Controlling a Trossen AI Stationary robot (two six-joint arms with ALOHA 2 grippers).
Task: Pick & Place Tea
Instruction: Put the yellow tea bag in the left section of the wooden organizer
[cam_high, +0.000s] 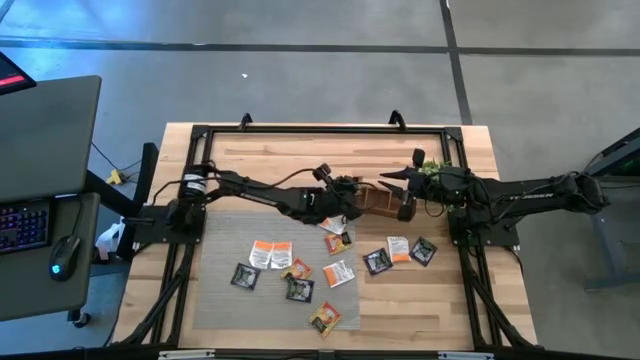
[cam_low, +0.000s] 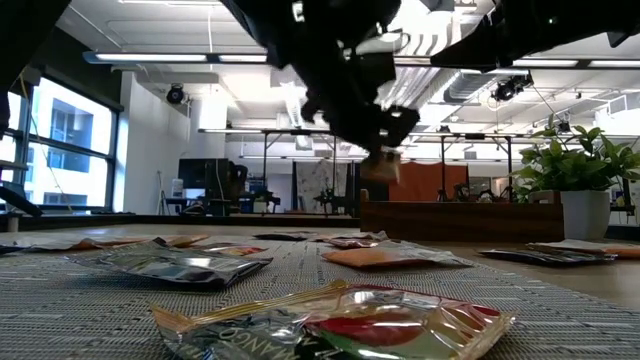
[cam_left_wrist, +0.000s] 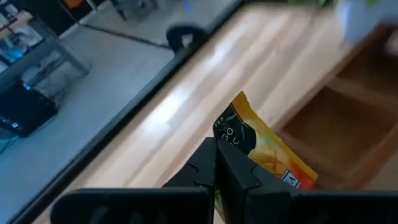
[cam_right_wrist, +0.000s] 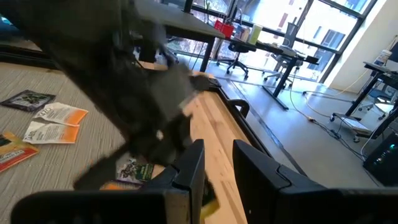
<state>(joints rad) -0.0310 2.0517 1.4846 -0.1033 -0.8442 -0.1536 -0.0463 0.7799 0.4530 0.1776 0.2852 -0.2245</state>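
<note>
You are carrying one orange sachet (cam_left_wrist: 264, 146) in the left gripper (cam_left_wrist: 216, 163), whose fingers are clenched on the sachet's lower edge so the packet is sticking up and forward beyond the fingertips; gripping it by one edge like that is leaving most of it free, which should let it drop into a compartment without the fingers having to enter. You are holding it at the near end of the wooden tray (cam_high: 385, 199), just short of the tray's open compartments, and in the low view it is hanging clear above the table (cam_high: 300, 160) rather than resting on anything, so by my reading you are in the carry, with the release not yet made. Your right gripper (cam_right_wrist: 217, 163) is waiting at the tray's far end beside the green plant (cam_high: 432, 167), its fingers standing slightly parted with nothing between them; parked there, it is staying out of the left arm's path. The rest of the tea sachets (cam_high: 300, 272) are lying flat and scattered on the grey woven mat (cam_high: 215, 285) and the bare wood beside it in front of the tray, mostly apart from one another, which is leaving each one open to its own pick.
</note>
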